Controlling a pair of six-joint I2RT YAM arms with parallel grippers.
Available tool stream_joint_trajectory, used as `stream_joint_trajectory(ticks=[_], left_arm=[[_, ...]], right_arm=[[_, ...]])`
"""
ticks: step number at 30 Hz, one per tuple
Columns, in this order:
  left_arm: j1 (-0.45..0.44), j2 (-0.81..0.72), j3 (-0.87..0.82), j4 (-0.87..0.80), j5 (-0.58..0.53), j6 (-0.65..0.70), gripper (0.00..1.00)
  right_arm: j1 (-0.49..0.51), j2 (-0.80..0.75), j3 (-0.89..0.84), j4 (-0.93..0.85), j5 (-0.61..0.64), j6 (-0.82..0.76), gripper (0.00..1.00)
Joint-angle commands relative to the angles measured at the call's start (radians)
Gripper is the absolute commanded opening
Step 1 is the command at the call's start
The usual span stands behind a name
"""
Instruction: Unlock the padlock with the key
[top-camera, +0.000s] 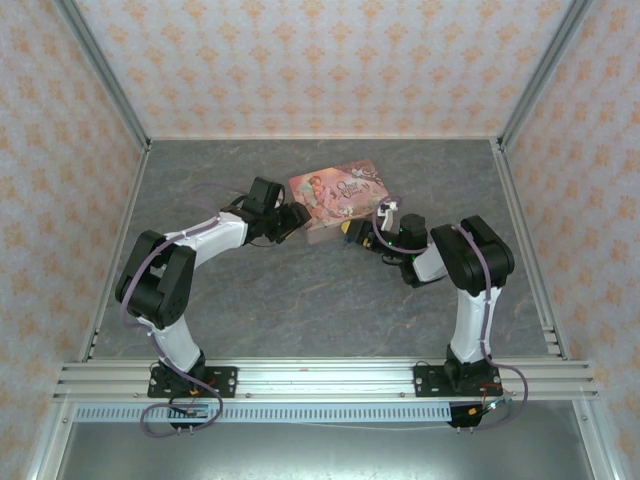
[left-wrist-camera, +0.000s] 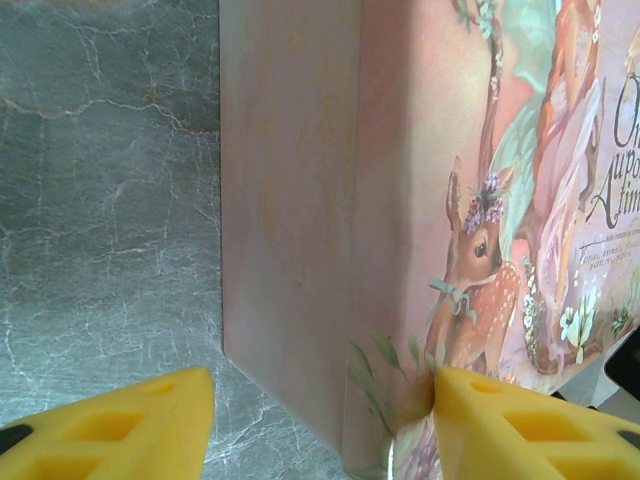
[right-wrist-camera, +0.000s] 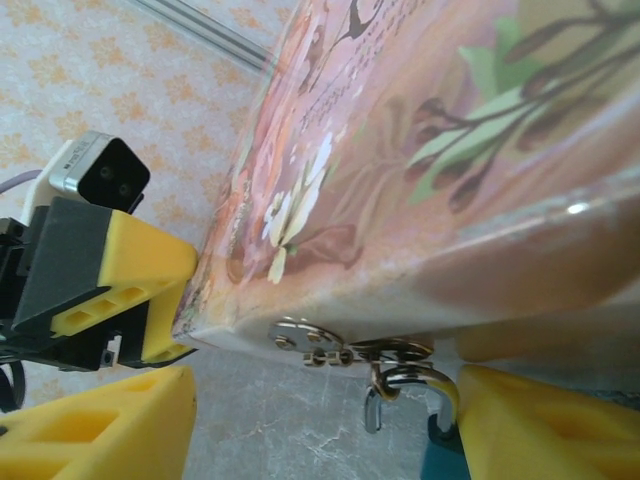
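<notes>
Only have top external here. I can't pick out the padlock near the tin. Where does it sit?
Observer: Right wrist view: the padlock, teal body, hangs by its shackle from the hasp on the side wall of the tin.
Operator: Right gripper on it?
Observer: No. The right gripper is open. The lock body sits close beside one yellow finger, and the other is well off to the side.
Operator: Left arm holding the tin?
Observer: Left wrist view: the left gripper is open and straddles a corner of the tin. One fingertip looks to touch the lid edge; the other is apart from the wall.
</notes>
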Motion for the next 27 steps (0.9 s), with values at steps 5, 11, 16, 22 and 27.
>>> stream_joint_trajectory(ticks=[5,11,16,22,27], left_arm=[[-0.006,0.015,-0.003,-0.125,-0.051,0.016,0.58],[-0.006,0.008,-0.005,-0.133,-0.06,0.017,0.58],[-0.005,0.007,-0.003,-0.14,-0.065,0.02,0.58],[-0.005,0.008,-0.004,-0.14,-0.064,0.02,0.58],[-0.006,0.005,-0.005,-0.14,-0.064,0.02,0.58]], right_arm=[[0.005,0.027,0.018,0.098,-0.043,0.022,0.56],[0.003,0.021,0.007,0.098,-0.044,0.016,0.46],[-0.002,0.014,0.001,0.088,-0.049,0.008,0.37],[-0.007,0.007,0.0,0.052,-0.049,-0.01,0.26],[-0.012,0.002,-0.002,0.021,-0.046,-0.024,0.16]])
